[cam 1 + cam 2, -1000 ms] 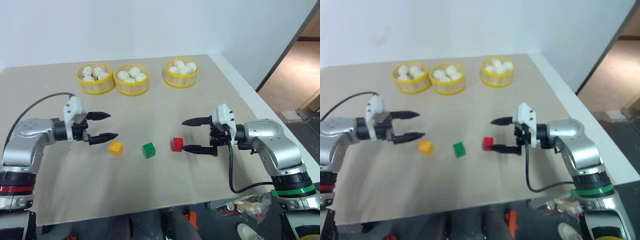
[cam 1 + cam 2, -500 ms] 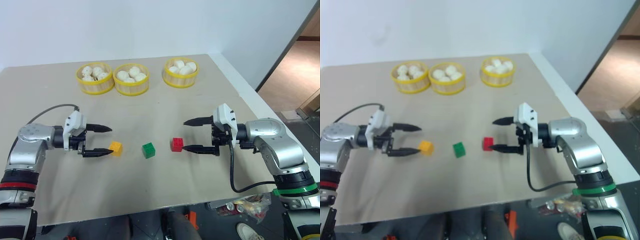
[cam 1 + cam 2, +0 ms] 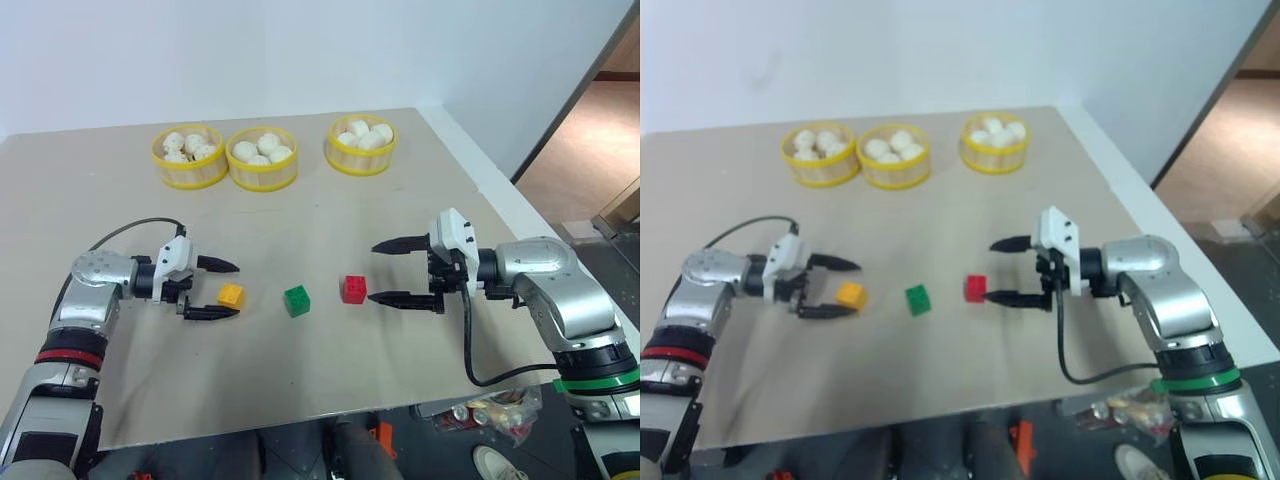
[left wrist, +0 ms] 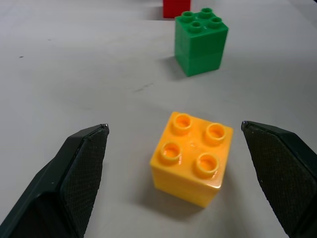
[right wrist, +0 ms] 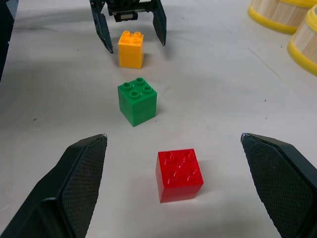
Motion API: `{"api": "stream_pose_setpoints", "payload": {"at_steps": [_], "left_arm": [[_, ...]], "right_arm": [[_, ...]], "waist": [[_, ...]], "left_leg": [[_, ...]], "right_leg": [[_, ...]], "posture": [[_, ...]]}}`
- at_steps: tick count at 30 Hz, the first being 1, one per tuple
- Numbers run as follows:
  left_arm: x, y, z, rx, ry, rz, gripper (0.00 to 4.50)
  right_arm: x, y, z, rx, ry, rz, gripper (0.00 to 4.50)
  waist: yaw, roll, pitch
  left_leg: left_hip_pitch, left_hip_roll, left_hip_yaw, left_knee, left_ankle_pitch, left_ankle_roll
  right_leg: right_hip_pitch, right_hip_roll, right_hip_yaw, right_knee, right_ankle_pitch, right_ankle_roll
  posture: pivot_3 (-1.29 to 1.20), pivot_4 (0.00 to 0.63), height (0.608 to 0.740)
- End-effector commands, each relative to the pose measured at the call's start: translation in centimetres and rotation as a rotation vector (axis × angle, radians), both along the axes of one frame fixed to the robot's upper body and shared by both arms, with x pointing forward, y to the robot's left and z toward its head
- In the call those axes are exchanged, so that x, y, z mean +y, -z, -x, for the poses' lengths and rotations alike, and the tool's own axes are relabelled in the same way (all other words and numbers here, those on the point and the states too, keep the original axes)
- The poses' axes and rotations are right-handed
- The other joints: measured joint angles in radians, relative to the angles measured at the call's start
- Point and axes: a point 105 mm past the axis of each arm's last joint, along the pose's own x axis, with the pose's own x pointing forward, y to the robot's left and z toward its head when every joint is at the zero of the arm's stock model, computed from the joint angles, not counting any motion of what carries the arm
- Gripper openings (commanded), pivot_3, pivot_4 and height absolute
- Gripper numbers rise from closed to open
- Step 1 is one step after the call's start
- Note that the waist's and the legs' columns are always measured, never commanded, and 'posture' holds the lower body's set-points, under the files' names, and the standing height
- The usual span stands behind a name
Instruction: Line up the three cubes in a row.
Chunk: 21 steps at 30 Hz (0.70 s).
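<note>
The yellow-orange cube (image 4: 192,164) is looking like smooth, glossy moulded plastic, its studs catching highlights. Beyond it, the green cube (image 4: 200,41) and the red cube (image 5: 179,174) are showing the same hard plastic sheen. The table (image 3: 300,370) under them is appearing matt and faintly speckled, like unfinished board. The left gripper's (image 4: 183,173) black fingers (image 4: 79,173) are showing finely textured, matt pads. Behind the cubes, the baskets (image 3: 263,172) are looking like pale wood with glossy yellow rims.

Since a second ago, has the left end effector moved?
Yes. The left end effector has come down and now brackets the yellow cube, open, away from the baskets.
</note>
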Motion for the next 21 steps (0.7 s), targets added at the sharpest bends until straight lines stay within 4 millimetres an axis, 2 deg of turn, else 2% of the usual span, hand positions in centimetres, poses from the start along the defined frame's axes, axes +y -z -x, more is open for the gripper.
{"api": "stream_pose_setpoints", "payload": {"at_steps": [1,7,11,17,21], "left_arm": [[-0.3,-0.2,-0.2,-0.037,0.034,-0.014,4.45],[-0.6,0.4,-0.4,-0.025,0.042,-0.013,4.45],[-0.6,0.6,-0.5,-0.025,0.04,-0.008,3.32],[-0.4,0.7,-0.3,-0.025,0.044,-0.013,1.37],[-0.3,0.8,-0.3,-0.038,0.026,-0.021,1.38]], "right_arm": [[0.0,-1.1,0.6,-0.046,-0.011,-0.001,4.5],[-0.2,-1.0,0.8,-0.042,-0.009,0.005,4.5],[-0.3,-0.9,1.0,-0.042,-0.008,0.01,4.5],[-0.3,-0.8,1.0,-0.041,-0.01,0.014,4.5],[-0.2,-0.8,0.9,-0.044,-0.013,0.015,4.5]], "waist": [[0.0,0.0,0.0],[0.0,0.0,0.0],[0.0,0.0,0.0],[0.0,0.0,0.0],[0.0,0.0,0.0]], "left_leg": [[0.0,0.0,0.0,0.0,0.0,0.0],[0.0,0.0,0.0,0.0,0.0,0.0],[0.0,0.0,0.0,0.0,0.0,0.0],[0.0,0.0,0.0,0.0,0.0,0.0],[0.0,0.0,0.0,0.0,0.0,0.0]], "right_leg": [[0.0,0.0,0.0,0.0,0.0,0.0],[0.0,0.0,0.0,0.0,0.0,0.0],[0.0,0.0,0.0,0.0,0.0,0.0],[0.0,0.0,0.0,0.0,0.0,0.0],[0.0,0.0,0.0,0.0,0.0,0.0]], "posture": [[0.0,0.15,0.74],[0.0,0.15,0.74],[0.0,0.15,0.74],[0.0,0.15,0.74],[0.0,0.15,0.74]]}}
